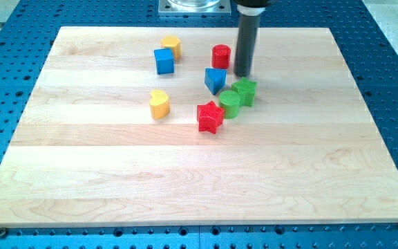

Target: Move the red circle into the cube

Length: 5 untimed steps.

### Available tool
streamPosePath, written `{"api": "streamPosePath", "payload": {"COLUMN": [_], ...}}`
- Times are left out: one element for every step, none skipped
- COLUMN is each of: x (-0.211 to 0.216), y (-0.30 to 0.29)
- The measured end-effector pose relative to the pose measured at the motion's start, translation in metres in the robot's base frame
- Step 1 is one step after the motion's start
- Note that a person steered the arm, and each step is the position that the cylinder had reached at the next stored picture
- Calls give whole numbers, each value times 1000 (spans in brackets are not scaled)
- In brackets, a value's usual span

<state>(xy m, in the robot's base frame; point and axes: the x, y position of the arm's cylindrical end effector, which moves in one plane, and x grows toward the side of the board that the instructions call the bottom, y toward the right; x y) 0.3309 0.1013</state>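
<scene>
The red circle [220, 55] stands on the wooden board near the view's top middle. The blue cube [164, 60] stands to its left, with a gap between them. My tip [242, 73] rests on the board just right of and slightly below the red circle, close to it, and just above the green star-shaped block [244, 90]. The tip does not touch the red circle.
A yellow block [171, 45] sits just above the blue cube. A second blue block [215, 79] lies below the red circle. A green cylinder [229, 104] and red star [210, 117] cluster lower. A yellow heart [159, 104] lies left. The board [185, 180] sits on a blue perforated table.
</scene>
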Motion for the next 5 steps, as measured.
{"api": "streamPosePath", "payload": {"x": [-13,-41,-86,-106,-71], "y": [4,3,3,-21,-42]}}
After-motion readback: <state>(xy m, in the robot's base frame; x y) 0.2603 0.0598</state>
